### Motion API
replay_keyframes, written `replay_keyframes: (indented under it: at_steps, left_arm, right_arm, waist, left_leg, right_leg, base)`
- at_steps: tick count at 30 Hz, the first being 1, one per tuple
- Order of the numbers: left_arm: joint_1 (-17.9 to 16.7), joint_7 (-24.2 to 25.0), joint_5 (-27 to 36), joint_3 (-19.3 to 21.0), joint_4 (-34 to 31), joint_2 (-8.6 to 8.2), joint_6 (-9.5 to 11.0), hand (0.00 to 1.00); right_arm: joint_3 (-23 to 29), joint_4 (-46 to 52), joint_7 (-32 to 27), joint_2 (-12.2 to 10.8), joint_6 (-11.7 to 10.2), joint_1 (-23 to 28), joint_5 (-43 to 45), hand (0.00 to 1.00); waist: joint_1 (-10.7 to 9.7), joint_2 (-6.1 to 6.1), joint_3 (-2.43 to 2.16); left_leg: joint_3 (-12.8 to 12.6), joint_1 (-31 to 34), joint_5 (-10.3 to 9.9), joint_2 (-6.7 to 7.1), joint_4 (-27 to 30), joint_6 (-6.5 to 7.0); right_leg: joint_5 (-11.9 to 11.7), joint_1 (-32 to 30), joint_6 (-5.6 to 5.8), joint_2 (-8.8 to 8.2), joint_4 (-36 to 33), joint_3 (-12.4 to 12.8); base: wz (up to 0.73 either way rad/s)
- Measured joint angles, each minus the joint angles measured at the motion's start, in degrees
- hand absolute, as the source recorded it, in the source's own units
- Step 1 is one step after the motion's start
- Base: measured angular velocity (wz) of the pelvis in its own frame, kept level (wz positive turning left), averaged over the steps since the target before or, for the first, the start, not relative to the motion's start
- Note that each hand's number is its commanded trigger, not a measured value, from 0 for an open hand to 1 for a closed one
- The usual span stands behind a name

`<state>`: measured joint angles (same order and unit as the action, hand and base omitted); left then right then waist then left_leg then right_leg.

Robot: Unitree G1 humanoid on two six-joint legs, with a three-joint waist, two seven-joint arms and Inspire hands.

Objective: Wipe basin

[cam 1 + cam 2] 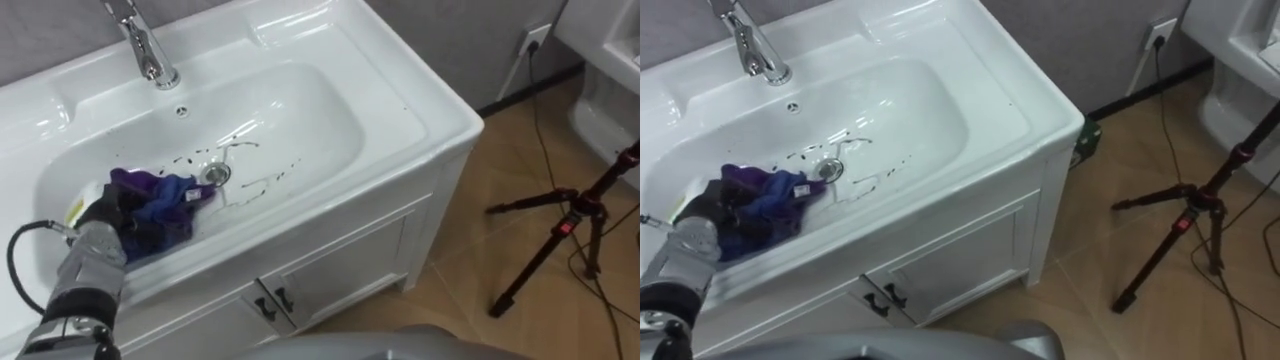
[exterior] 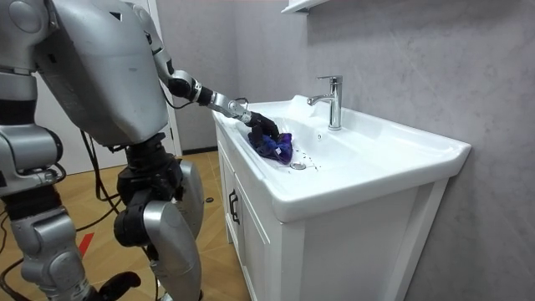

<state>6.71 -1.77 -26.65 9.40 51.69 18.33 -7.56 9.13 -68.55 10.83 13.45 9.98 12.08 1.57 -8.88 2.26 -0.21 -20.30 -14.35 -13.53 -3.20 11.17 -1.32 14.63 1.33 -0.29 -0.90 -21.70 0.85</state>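
One left robot hand reaches into the basin in the left eye view, low on its left side. Its dark fingers curl into a bunched blue and purple cloth and grip it. The cloth lies on the basin floor, its far edge touching the drain. Dark streaks mark the white surface around and beyond the drain. The tap stands at the back rim, and a tripod stands on the floor to the right.

The room view has the robot standing at the basin's front, on the room view's left, left arm stretched out over the rim with its hand on the cloth.

The right eye view gives the same scene, including a wall socket beyond the cabinet.
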Motion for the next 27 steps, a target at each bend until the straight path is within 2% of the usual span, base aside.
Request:
replay_keyframes:
  at_steps: [4,8,12,16,19,23,27]
  left_arm:
    - [0.8,0.2,6.4,-0.7,1.2,-0.02,1.3,1.00]
    - [2.2,1.2,13.9,-2.0,2.0,-0.86,1.7,1.00]
    - [2.3,2.8,18.5,-4.1,1.0,-1.35,2.3,1.00]
    - [2.3,4.5,19.1,-4.2,1.1,-1.63,2.6,1.00]
    - [2.6,4.9,19.1,-5.9,1.0,-1.63,2.6,1.00]
    - [4.6,4.9,19.2,-9.2,0.6,-1.97,2.4,1.00]
    - [6.6,5.2,19.0,-13.3,0.6,-1.96,1.7,1.00]
  right_arm:
    - [-0.6,-0.1,0.0,0.0,0.1,0.0,0.0,0.00]
    - [-1.2,-0.1,0.1,-0.3,0.2,0.0,0.2,0.00]
    - [-0.9,0.0,0.5,-0.3,0.3,-0.3,1.2,0.00]
    - [-1.1,-0.1,0.6,-0.4,0.7,-0.1,1.3,0.00]
    - [-1.1,-0.1,0.2,-0.4,0.4,-0.2,1.1,0.00]
    - [-1.5,-0.1,-0.3,-0.5,0.0,-0.3,-0.1,0.00]
    - [-1.6,0.0,0.3,-0.2,-0.3,-0.3,1.2,0.00]
  waist:
    - [-0.2,-0.09,-0.04]
    - [-0.4,-0.04,-0.02]
    - [-2.0,0.80,-0.07]
    - [-2.8,0.95,-0.14]
    - [-3.6,1.01,-0.10]
    - [-4.3,0.97,-0.07]
    - [-6.1,1.39,0.22]
  left_leg:
    - [0.0,0.0,0.0,0.01,0.0,-0.03]
    - [0.1,1.1,-0.2,-0.05,0.4,-0.20]
    - [0.1,1.9,-1.4,-0.48,0.0,-0.57]
    - [0.1,1.9,-1.4,-0.42,0.1,-0.52]
    - [0.2,2.3,-1.4,-0.21,0.5,-0.51]
    - [0.1,3.8,-1.5,-0.02,1.4,-0.33]
    - [0.4,4.7,-1.6,-0.05,1.6,-0.10]
  right_leg:
    - [-0.1,0.1,0.12,0.00,0.1,-0.1]
    - [-0.4,-0.3,0.29,-0.16,0.2,-0.3]
    - [-0.8,-1.2,0.41,0.02,0.1,-1.3]
    - [-0.8,-1.0,0.42,-0.16,0.2,-1.5]
    - [-0.6,-1.2,0.48,-0.70,0.0,-2.1]
    - [-0.5,-2.2,0.77,-1.38,-0.2,-2.9]
    - [-0.5,-2.4,0.88,-1.51,-0.1,-3.3]
  base:
    - [0.02]
    - [0.06]
    - [0.10]
    - [-0.02]
    - [0.03]
    - [0.15]
    - [0.06]
